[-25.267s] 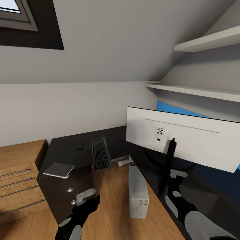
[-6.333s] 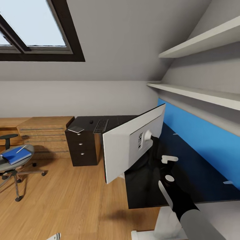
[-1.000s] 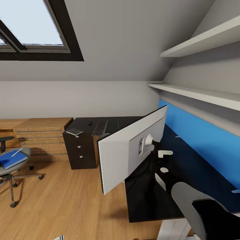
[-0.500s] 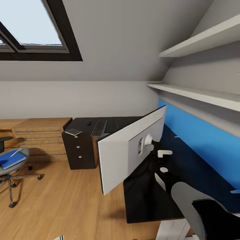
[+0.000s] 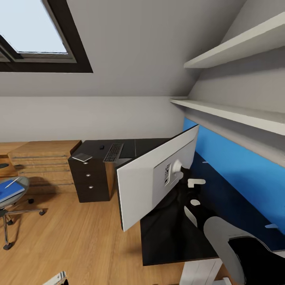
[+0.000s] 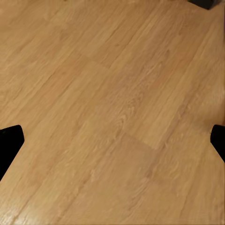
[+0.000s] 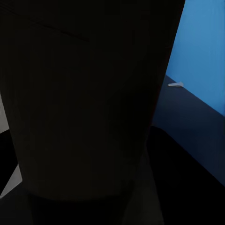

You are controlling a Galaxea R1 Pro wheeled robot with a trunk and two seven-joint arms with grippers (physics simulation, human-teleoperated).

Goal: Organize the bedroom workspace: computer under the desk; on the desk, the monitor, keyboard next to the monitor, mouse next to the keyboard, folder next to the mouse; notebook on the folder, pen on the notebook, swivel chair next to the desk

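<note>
The monitor (image 5: 152, 182) shows its white back and hangs tilted over the black desk (image 5: 170, 233). My right gripper (image 5: 190, 192) is shut on the monitor's dark stand (image 7: 93, 103). At the desk's far end lie the keyboard (image 5: 113, 152), the small dark mouse (image 5: 102, 147) and a flat grey notebook (image 5: 82, 157). The blue folder (image 5: 8, 190), with the pen (image 5: 11, 182) on it, rests on the swivel chair (image 5: 16, 209) at far left. My left gripper (image 6: 112, 140) hangs open over bare floor. The computer is hidden.
A long bright blue panel (image 5: 237, 170) runs along the wall behind the desk, under two white shelves (image 5: 237, 113). A light wooden drawer unit (image 5: 43, 162) stands left of the desk's black drawers (image 5: 89, 180). Wood floor (image 5: 71, 241) lies open between chair and desk.
The whole view has slid, so desk end, drawers and chair sit further left in the picture. The monitor and right arm keep their place in the picture.
</note>
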